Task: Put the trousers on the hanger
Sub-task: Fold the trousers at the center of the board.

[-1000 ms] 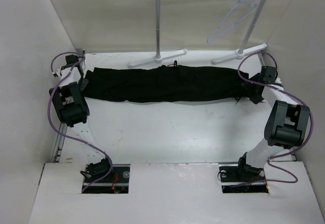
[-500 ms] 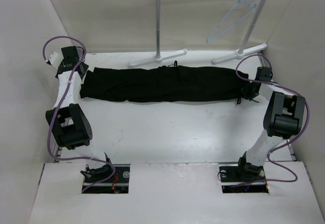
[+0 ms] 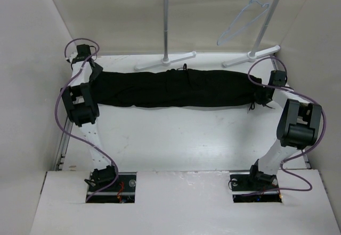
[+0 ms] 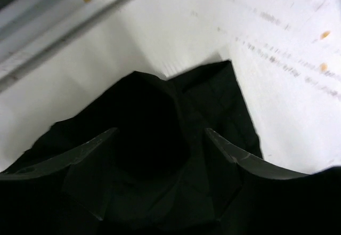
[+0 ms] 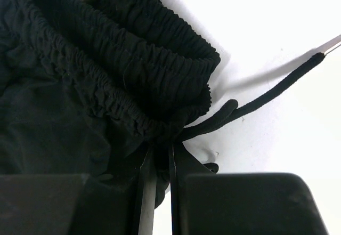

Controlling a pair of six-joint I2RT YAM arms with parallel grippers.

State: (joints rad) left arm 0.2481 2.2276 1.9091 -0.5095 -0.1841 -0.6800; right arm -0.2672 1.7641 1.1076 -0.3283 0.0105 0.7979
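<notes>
The black trousers [image 3: 173, 88] lie folded in a long strip across the far half of the table. Their elastic waistband [image 5: 154, 48] points right and the leg ends [image 4: 197, 96] point left. My left gripper [image 3: 89, 74] hovers over the leg ends. Its fingers [image 4: 104, 139] stand apart in the left wrist view, with dark cloth under and between them. At the waist end my right gripper [image 3: 264, 94] has its jaws pinched on the gathered waistband, by the drawstring [image 5: 277, 88]. The pale wire hanger [image 3: 242, 24] hangs from the rack rail at the back right.
The white rack's poles [image 3: 167, 22] and spread feet [image 3: 249, 57] stand just behind the trousers. Enclosure walls close in on the left, right and back. A metal rail [image 4: 64, 16] runs along the table's left edge.
The right gripper has shut on the waistband. The left arm swung back and in from the left edge, and its jaws spread wider over the leg ends. The trousers barely shifted.
</notes>
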